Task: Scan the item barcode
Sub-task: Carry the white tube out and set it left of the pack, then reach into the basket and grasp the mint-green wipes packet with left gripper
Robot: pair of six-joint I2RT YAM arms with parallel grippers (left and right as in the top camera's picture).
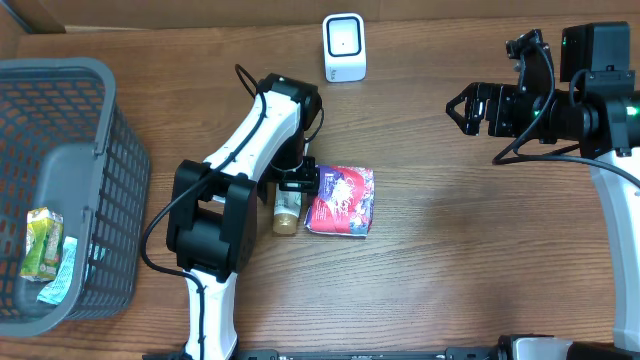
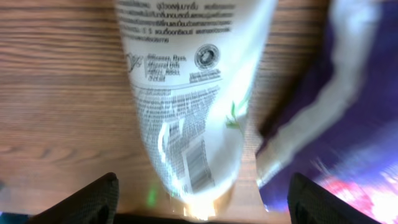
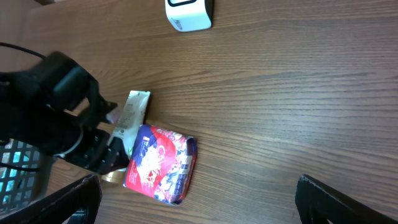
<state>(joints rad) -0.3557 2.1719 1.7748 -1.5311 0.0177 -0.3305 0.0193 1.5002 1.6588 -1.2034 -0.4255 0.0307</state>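
Observation:
A white tube [image 2: 186, 93] with small print and a barcode lies on the wooden table, its gold cap end [image 1: 286, 222] toward the front. My left gripper [image 2: 203, 180] hovers over it with both fingers [image 2: 93, 199] spread wide on either side, not touching it; from overhead it [image 1: 297, 183] sits at the tube's upper end. A red and purple packet [image 1: 341, 200] lies right beside the tube. The white scanner [image 1: 344, 47] stands at the back. My right gripper [image 1: 462, 108] hangs open at the right, holding nothing.
A grey mesh basket [image 1: 100, 200] stands at the left edge with a green-yellow packet [image 1: 40, 243] in it. In the right wrist view the scanner [image 3: 188, 14] is at the top and the packet [image 3: 158, 165] at lower left.

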